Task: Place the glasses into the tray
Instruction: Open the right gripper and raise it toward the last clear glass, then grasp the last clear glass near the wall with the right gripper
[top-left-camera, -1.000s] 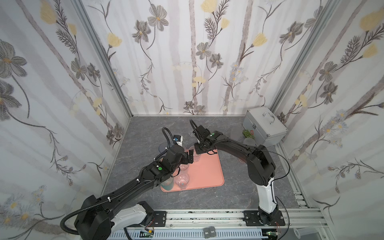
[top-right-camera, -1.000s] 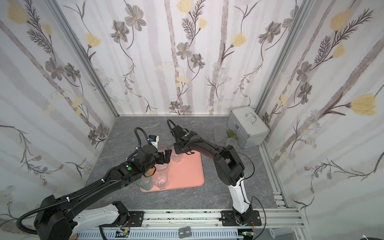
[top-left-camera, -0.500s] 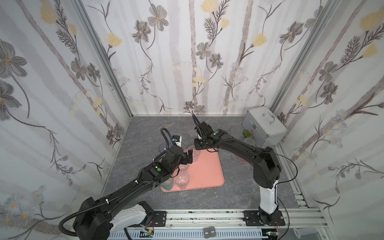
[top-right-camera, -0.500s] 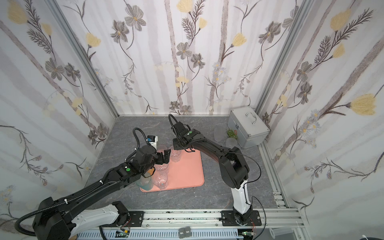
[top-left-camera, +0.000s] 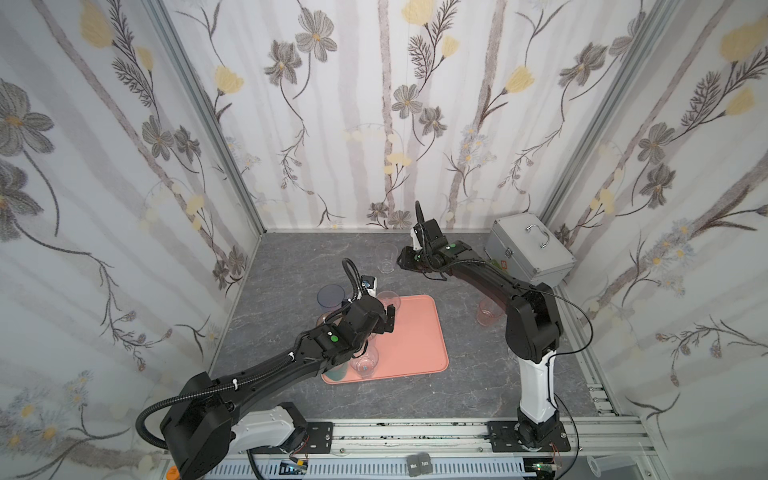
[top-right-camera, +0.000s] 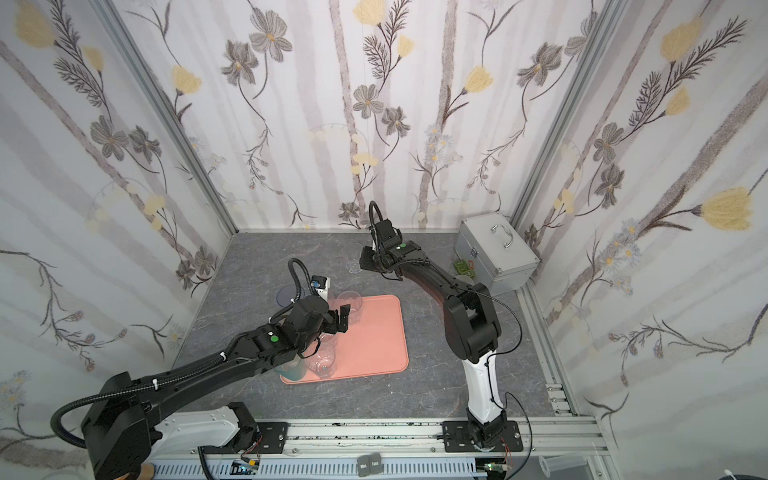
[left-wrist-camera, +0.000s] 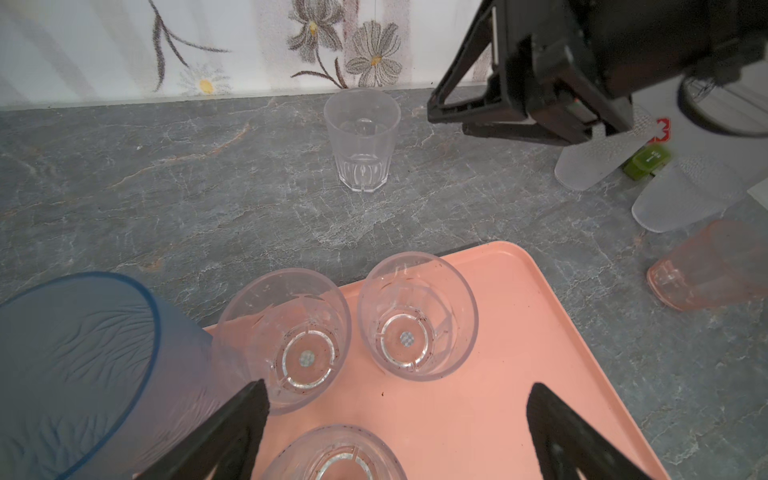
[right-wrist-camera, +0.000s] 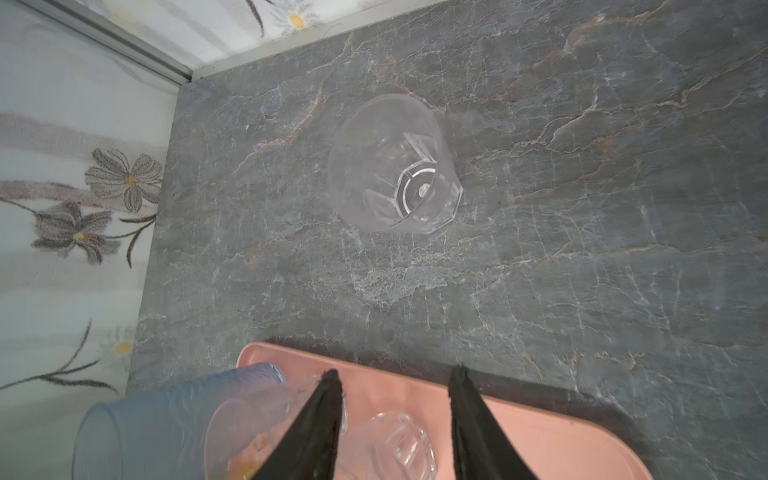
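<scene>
We have some glasses (left-wrist-camera: 417, 316) in the tray (left-wrist-camera: 519, 374) just ahead of our wide-open, empty left pincer (left-wrist-camera: 397, 386), while the clear glass (right-wrist-camera: 395, 166) beyond our part-open, empty right pincer (right-wrist-camera: 395, 370), and others, wait outside.

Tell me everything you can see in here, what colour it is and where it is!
tray: one, salmon-pink, middle of the table
clear tumblers: at least three on the tray, one more on the table behind it
blue tumbler: one, by the tray's far left corner
teal tumbler: one, tray's near left corner, partly under the left arm
orange-pink tumbler: one, on the table right of the tray
frosted tumblers: two, whitish, on the table near the case
green object: one, small, beside the case
metal case: one, silver, back right corner
table: one, grey marbled
left gripper: open, empty, over the tray
right gripper: open, empty, near the lone clear tumbler
</scene>
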